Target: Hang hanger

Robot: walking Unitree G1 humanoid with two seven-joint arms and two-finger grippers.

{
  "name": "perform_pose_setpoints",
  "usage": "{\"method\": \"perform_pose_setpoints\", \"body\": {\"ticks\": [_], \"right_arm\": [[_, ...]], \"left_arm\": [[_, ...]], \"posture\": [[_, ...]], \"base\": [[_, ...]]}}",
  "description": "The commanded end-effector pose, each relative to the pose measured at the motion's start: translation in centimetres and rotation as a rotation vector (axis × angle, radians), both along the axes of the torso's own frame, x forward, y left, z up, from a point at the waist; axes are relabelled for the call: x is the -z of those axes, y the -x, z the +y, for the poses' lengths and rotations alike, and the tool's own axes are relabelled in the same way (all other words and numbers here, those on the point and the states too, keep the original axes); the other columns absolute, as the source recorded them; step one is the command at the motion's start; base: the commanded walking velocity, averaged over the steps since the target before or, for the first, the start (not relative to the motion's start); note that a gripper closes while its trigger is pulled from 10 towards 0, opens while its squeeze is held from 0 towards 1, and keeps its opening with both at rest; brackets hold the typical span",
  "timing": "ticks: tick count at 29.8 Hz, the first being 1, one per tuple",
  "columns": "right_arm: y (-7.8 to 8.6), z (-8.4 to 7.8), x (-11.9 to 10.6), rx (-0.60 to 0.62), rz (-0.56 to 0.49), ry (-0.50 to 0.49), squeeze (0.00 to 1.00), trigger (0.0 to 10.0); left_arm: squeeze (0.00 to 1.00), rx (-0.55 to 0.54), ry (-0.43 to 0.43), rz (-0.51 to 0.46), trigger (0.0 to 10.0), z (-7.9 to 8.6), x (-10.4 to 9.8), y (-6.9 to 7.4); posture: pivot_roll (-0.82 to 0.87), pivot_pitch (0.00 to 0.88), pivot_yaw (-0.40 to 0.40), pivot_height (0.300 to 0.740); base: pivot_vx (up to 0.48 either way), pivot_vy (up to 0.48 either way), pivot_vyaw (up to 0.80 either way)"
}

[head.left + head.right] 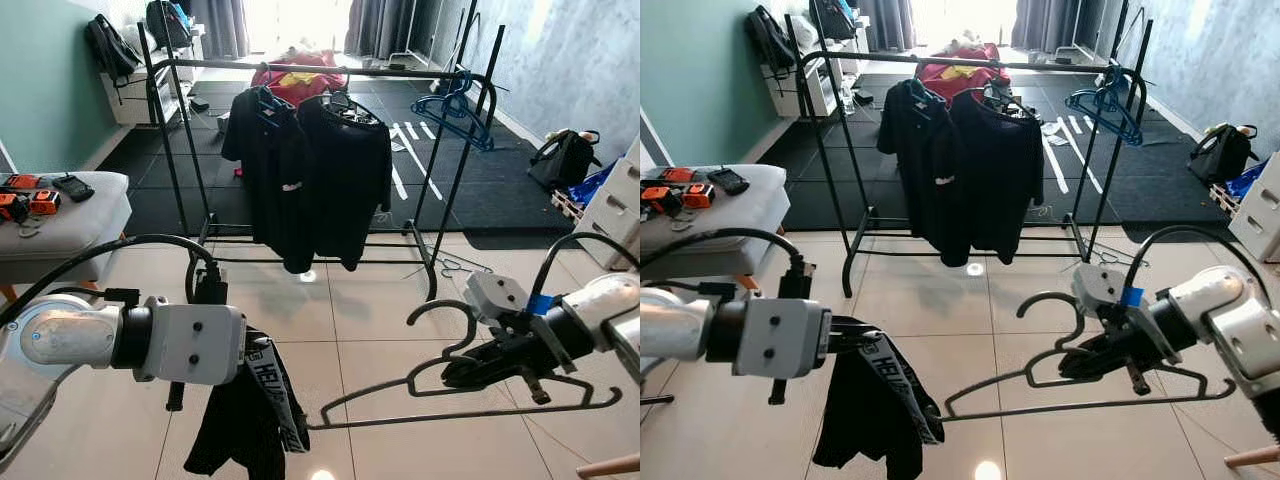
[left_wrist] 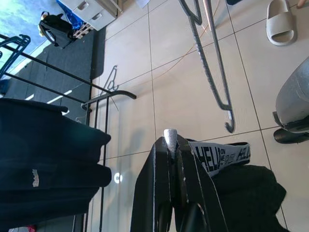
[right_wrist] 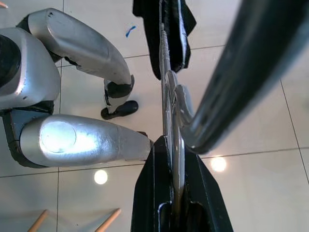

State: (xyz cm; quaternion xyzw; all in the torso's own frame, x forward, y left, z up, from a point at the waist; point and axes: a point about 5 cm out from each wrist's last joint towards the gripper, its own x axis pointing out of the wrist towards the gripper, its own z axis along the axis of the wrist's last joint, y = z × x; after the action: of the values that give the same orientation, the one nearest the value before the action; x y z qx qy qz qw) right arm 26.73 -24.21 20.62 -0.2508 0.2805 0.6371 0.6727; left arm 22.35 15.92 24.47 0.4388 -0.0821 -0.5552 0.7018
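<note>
1. The floor (image 1: 340, 330) is pale glossy tile near the robot, giving way to dark mats (image 1: 500, 190) farther off; a teal wall runs down the left and curtains hang at the far end.
2. A black clothes rack (image 1: 320, 68) stands across the middle distance with two black shirts (image 1: 310, 180) hanging at its centre and blue hangers (image 1: 455, 110) at its right end.
3. On the left a padded bench (image 1: 70, 225) carries small orange and black gadgets; a black bag (image 1: 565, 155) sits far right by white drawers.
4. The right gripper (image 1: 490, 365), low on the right, is clamped on a grey metal hanger (image 1: 450, 395), which stretches leftward and level above the tile, well short of the rack.
5. The left gripper (image 2: 170, 145) has its fingers pinched together on a black garment (image 1: 245, 420) with a lettered white band, which dangles from them by the hanger's left end.
6. The left wrist view adds a pale slipper (image 2: 281, 21) on the tile; the right wrist view adds the robot's silver legs and a dark foot (image 3: 118, 110) below
</note>
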Motion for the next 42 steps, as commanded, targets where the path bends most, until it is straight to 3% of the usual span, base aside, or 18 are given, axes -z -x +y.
{"method": "perform_pose_setpoints", "body": {"ticks": [1,14,28,31,36,42], "right_arm": [[-0.1,-0.2,-0.3,0.0,-0.018,0.024,0.0,10.0],[-0.3,1.1,-0.1,-0.029,-0.029,-0.018,0.0,10.0],[-1.6,3.3,-0.4,-0.024,-0.131,-0.108,0.0,10.0],[-1.2,4.7,0.0,-0.062,-0.101,-0.168,0.0,10.0],[-0.9,5.2,0.2,-0.085,-0.079,-0.188,0.0,10.0],[0.0,6.0,0.3,-0.165,-0.013,-0.243,0.0,10.0]], "left_arm": [[0.0,0.021,0.003,0.001,10.0,-0.3,-0.2,0.2],[0.0,0.039,0.018,0.006,10.0,-0.8,-0.4,0.5],[0.0,0.066,0.067,0.015,10.0,-1.6,-0.8,0.7],[0.0,0.069,0.087,0.013,10.0,-1.9,-0.9,0.6],[0.0,0.062,0.081,0.004,10.0,-1.9,-0.9,0.5],[0.0,0.021,0.014,-0.024,10.0,-1.0,-0.6,-0.1]], "posture": [[-0.07,0.0,-0.015,0.74],[-0.06,0.0,-0.017,0.74],[-0.07,0.0,-0.01,0.74],[-0.07,0.0,-0.01,0.74],[-0.07,0.0,-0.01,0.74],[-0.07,0.0,-0.014,0.74]], "base": [[0.0,0.0,0.0],[0.0,0.0,0.0],[0.0,0.0,0.0],[0.0,0.0,0.0],[0.0,0.0,0.0],[0.0,0.0,0.0]]}}
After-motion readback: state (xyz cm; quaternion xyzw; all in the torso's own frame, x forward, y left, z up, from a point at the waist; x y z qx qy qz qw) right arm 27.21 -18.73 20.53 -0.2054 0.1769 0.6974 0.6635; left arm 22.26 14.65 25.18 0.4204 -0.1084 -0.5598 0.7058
